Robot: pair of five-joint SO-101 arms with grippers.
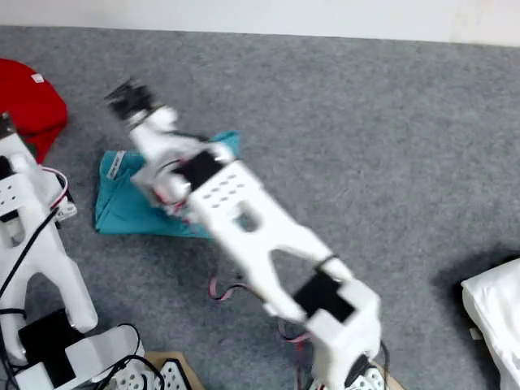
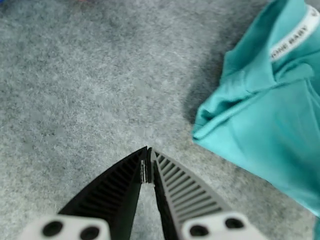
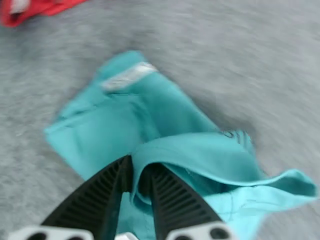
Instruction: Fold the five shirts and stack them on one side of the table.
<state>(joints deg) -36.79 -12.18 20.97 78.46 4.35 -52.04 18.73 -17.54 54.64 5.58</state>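
At the left edge of the grey carpeted worktop (image 1: 366, 122) lies a red fabric shirt (image 1: 32, 101). The left claw (image 2: 149, 159) is closed on nothing, near the teal fabric shirt (image 1: 130, 203). The right claw (image 3: 136, 169) grips a raised fold of that shirt, and a white fabric shirt (image 1: 496, 313) lies at the right edge.

A gray, felt-like cover spreads across the counter (image 1: 390, 122), evenly lit, with a soft shadow near its right edge. A pale strip (image 1: 325, 16) runs along the far side, and a tan board (image 1: 180, 363) shows at the near edge.
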